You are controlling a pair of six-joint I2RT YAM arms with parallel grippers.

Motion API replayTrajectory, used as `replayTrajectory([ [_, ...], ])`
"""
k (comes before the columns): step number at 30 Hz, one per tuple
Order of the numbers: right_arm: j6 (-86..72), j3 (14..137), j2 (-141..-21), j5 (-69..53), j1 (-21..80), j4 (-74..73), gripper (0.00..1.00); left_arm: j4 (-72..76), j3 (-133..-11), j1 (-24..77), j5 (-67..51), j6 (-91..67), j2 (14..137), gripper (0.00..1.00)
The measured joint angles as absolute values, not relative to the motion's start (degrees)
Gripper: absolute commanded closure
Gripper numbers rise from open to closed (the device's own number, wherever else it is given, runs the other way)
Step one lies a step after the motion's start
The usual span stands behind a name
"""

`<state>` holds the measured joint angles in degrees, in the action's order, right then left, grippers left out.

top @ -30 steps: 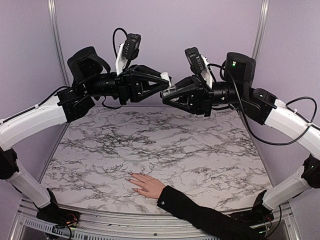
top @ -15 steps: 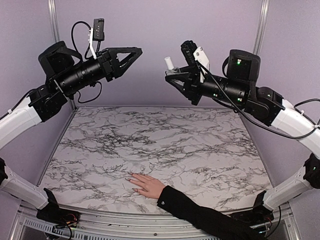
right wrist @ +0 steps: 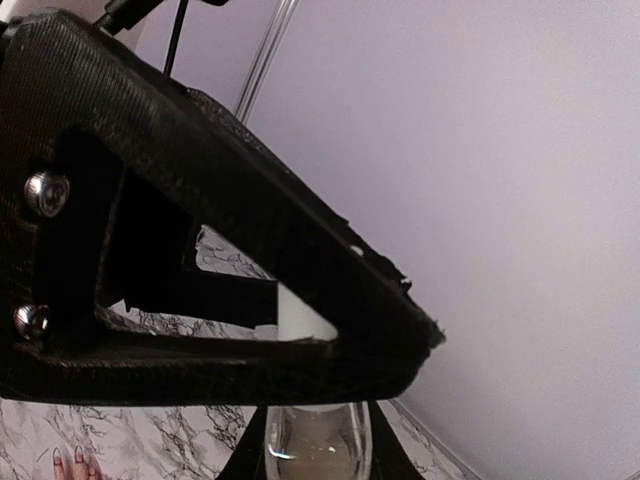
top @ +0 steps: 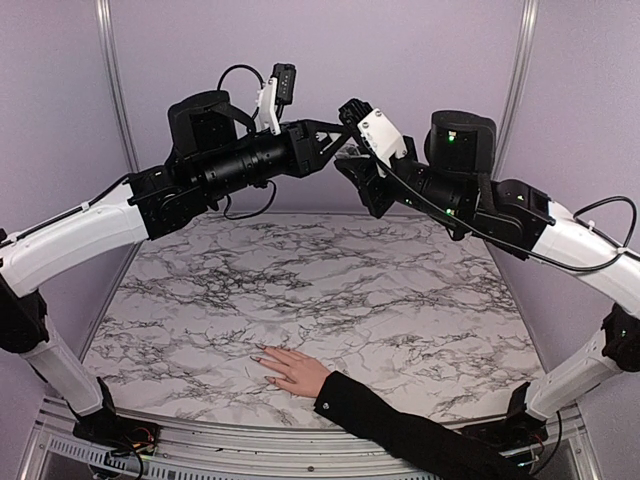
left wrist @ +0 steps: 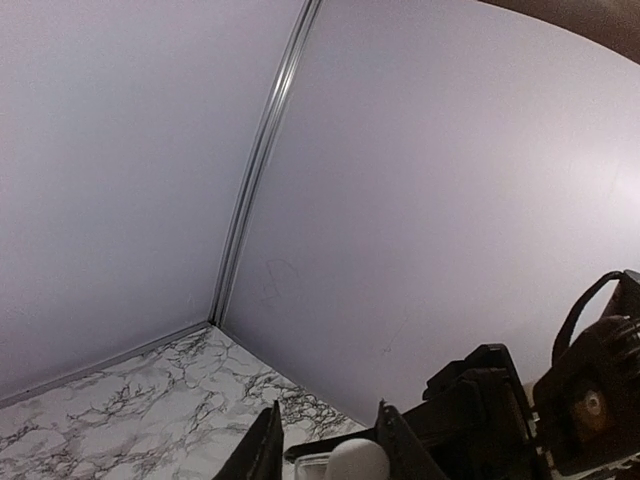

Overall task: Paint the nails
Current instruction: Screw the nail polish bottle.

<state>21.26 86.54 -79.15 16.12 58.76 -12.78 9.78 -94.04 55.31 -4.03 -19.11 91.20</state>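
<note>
Right fingers (right wrist: 248, 462) clenched on small clear glass bottle (right wrist: 318, 440), which I hold high over far edge of marbled bench (top: 400, 300). Left fingers (left wrist: 262, 455) straddle its rounded white cap (left wrist: 355, 465), likely for unscrewing; cannot tell if gripping. Tiny oval nails (top: 258, 349) on pale hand (top: 293, 370) lie at near edge.

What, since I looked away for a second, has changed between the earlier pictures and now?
The left hand pulled away up-left, then swung back; its fingers now flank the white cap, grip uncertain. The right hand moved and turned sharply, still clamped on the small glass bottle. The person's hand stayed flat on the marble table.
</note>
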Motion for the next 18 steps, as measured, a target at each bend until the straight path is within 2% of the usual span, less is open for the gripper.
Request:
replayTrajectory([
  [2,21.4,86.5,-79.2,17.0,58.8,-13.1,1.0,9.8,-94.2,55.5,-3.9,-19.9,91.6,0.81],
  [6,21.7,86.5,-79.2,17.3,58.8,-13.2,1.0,10.0,-94.2,55.9,-4.0,-20.4,91.7,0.77],
  [10,21.7,86.5,-79.2,17.2,58.8,-13.2,1.0,10.0,-94.2,55.9,-4.5,-20.1,91.7,0.96],
  [12,21.7,86.5,-78.9,16.4,58.8,-13.4,1.0,10.1,-94.2,55.9,-5.5,-19.1,91.7,1.0],
  [18,20.0,86.4,-77.4,9.2,57.6,-14.0,1.0,11.5,-93.9,55.4,-11.6,-16.7,91.2,1.0],
])
